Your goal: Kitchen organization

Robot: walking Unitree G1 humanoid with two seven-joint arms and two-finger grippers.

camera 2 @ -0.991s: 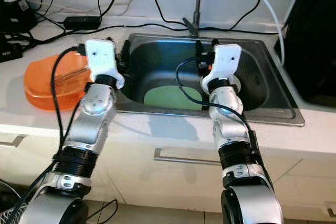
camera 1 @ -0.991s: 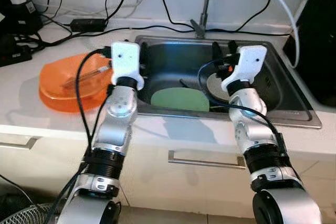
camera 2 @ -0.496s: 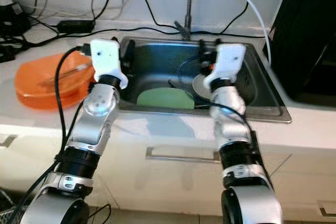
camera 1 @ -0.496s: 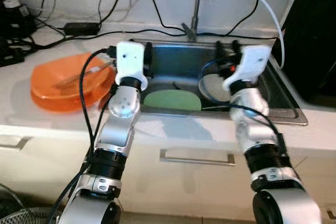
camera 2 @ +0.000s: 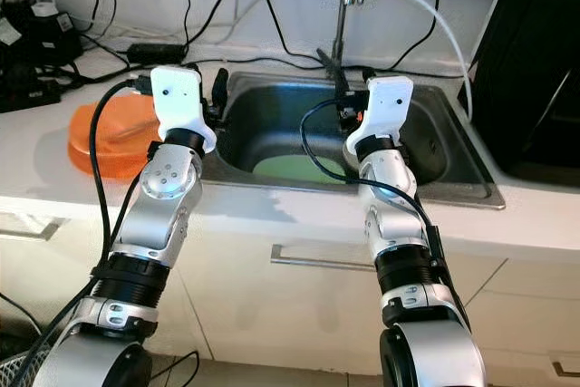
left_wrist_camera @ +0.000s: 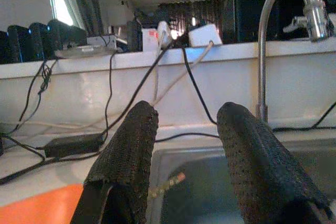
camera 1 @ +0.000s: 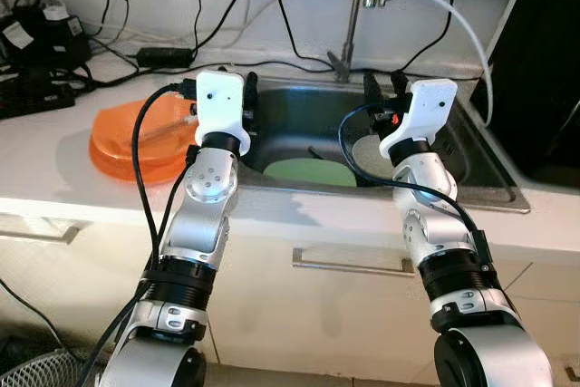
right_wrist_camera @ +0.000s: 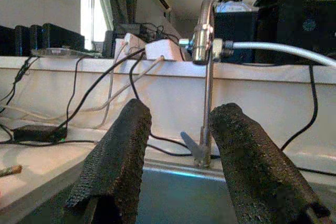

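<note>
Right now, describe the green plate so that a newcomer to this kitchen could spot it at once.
Start at the steel sink set into the white counter, under the tall faucet. The green plate lies flat on the sink's bottom, toward the near side, between the two raised arms. A pale plate sits beside it on the right; the green one is the only green thing there.

No legible text, labels, brands, numbers or signs on anything.

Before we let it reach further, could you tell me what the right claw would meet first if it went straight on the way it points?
Probably the faucet: its stem stands between the open right claw fingers, ahead across the sink. Depth is unclear.
</note>
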